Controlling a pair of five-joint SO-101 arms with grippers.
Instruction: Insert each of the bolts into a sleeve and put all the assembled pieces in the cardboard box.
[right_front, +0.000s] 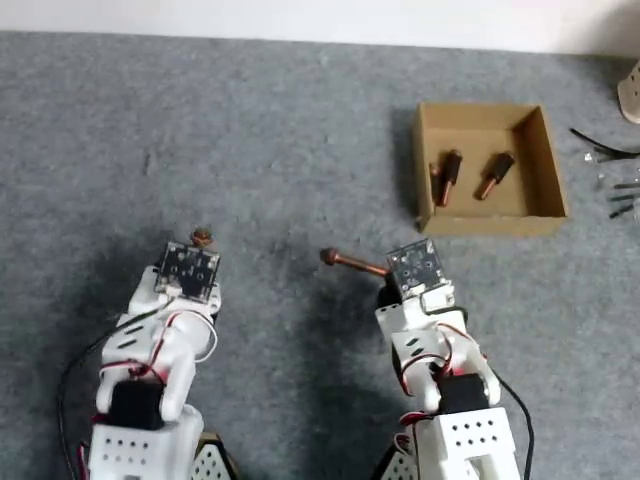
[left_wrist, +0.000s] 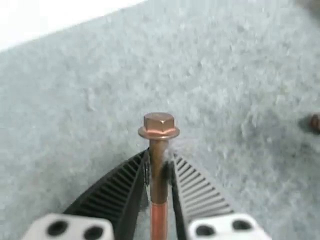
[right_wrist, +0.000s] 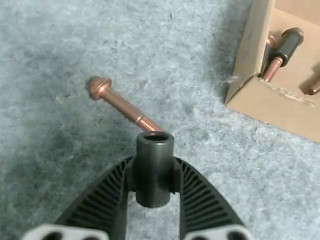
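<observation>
on the left side of the grey carpet (right_front: 300, 130) our left gripper (left_wrist: 160, 162) is clamped narrow on the shank of a copper bolt (left_wrist: 159, 172), its hex head standing clear beyond the fingertips. to the right, our right gripper (right_wrist: 154, 180) is closed round a black sleeve (right_wrist: 155, 165), whose open bore faces away from the wrist. a second bolt (right_wrist: 120, 104) lies loose on the carpet just beside that sleeve. the cardboard box (right_front: 490, 224) sits beyond the right arm with three assembled pieces (right_front: 447, 178) inside.

we judge the joining step is ahead of us, and several things could spoil it:
- the held bolt leads with its head, while the plain end runs back between the fingers. the sleeve may therefore have no free end to slide onto unless we turn or regrip.
- the two arms are well apart, so a small tilt of bolt or sleeve could make the tip catch the rim and jam.
- the grip on the round shank is narrow, so a sideways push could twist the bolt loose.
- the loose bolt lies close enough to the right gripper that a careless swing could knock it rolling.
</observation>
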